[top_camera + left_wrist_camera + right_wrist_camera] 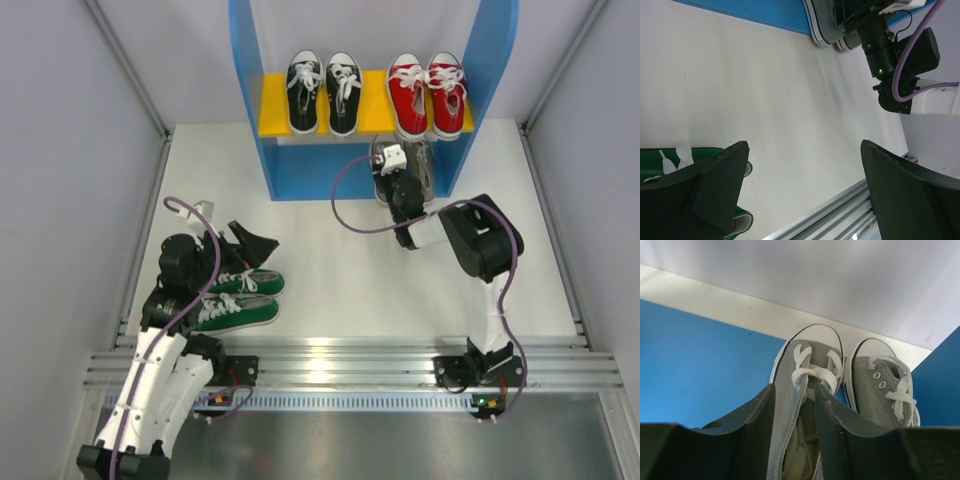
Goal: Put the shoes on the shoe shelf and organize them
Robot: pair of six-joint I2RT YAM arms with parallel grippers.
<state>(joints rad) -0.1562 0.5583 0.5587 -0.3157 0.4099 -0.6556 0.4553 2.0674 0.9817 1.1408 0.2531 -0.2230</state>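
The right hand [794, 392] has its fingers slightly apart, straddling the collar of one grey sneaker [812, 347], which sits beside its mate [880, 375] on the shoe shelf [700, 370] base. The left hand [805, 147] is wide apart and empty over the green sneakers [240, 300] near the worktop's [340, 290] left edge.

The left arm [150, 380] and right arm [490, 310] share white link shells and bulky black joints, and a purple cable [334, 195] loops beside each. The fingers [740, 435] are broad, matte black wedges flecked with dust. A white block [393, 157] caps the right wrist.
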